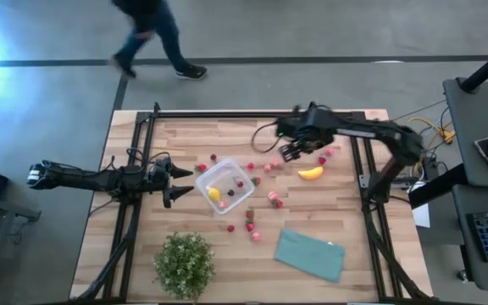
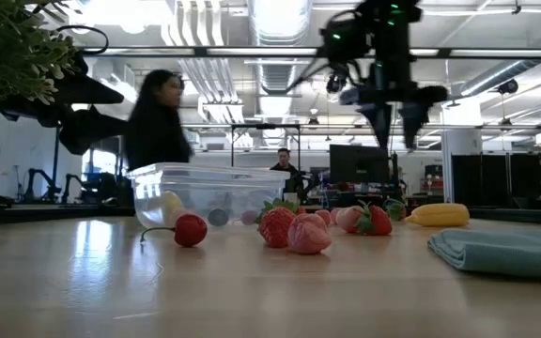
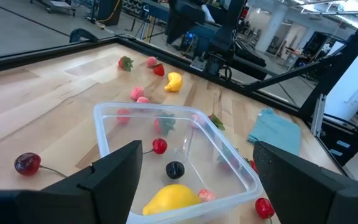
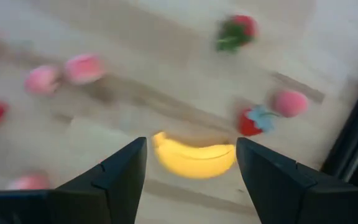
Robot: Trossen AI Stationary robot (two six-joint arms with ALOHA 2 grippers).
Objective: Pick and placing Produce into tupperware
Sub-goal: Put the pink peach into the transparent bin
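Wooden table (image 1: pixel 185 144), right gripper (image 1: pixel 291 152) spread above banana (image 1: pixel 311 173), left gripper (image 1: pixel 176 183) spread beside tupperware (image 1: pixel 246 190), strawberries (image 1: pixel 274 199) scattered

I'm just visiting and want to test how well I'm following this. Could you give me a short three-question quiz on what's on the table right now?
1. True or false: the banana already lies inside the tupperware.
2. Which gripper hangs above the banana: left or right?
3. Multiple choice: the teal cloth lies A) inside the tupperware, B) on the table beside the potted plant, C) under the banana.

Key: 1 false. 2 the right gripper, jaws open; the left gripper waits beside the tupperware. 3 B.
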